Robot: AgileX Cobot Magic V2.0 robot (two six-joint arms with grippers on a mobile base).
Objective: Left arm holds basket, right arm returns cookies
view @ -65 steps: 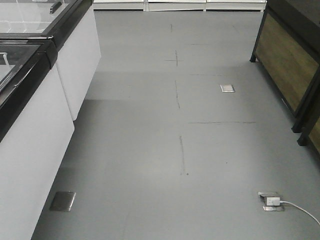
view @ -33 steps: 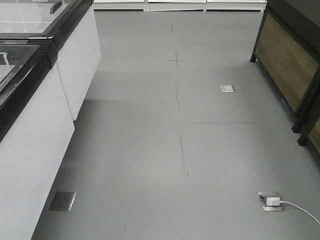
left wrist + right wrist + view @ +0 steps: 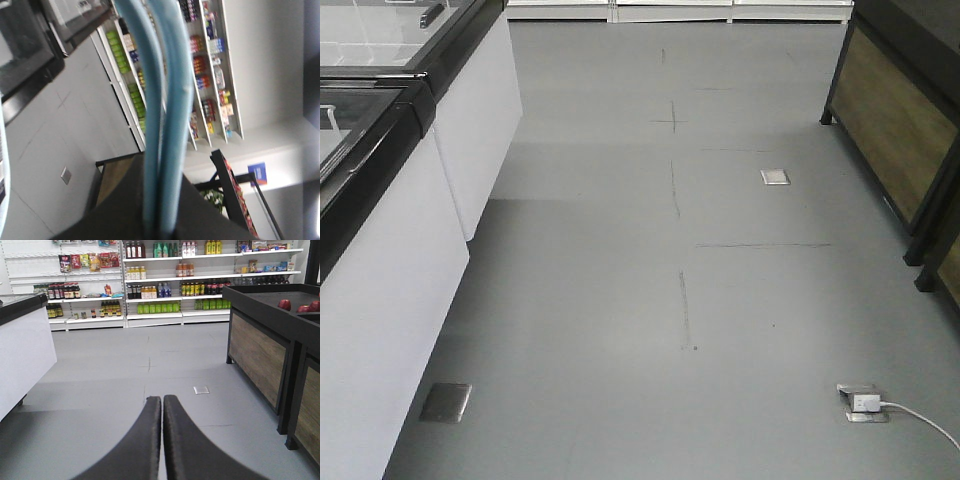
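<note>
Left wrist view is showing the left gripper (image 3: 161,227) clamped on both basket handles (image 3: 167,100), which are running straight out from it, prob. so the basket hangs steady (body out of frame). Only the right wrist view is showing the right gripper (image 3: 162,401): pressed shut, empty, shelves (image 3: 200,295) far ahead. Cookies aren't showing anywhere.

Place: shop, supermarket kind.
Shelves (image 3: 155,316): white wall racks, rows of bottles (image 3: 200,288) and packets (image 3: 75,261).
Freezers (image 3: 390,270): white chests, black-rimmed glass lids.
Stand (image 3: 255,355): wood-panelled, red fruit (image 3: 284,304) on top.
Floor (image 3: 620,300): grey open aisle.
</note>
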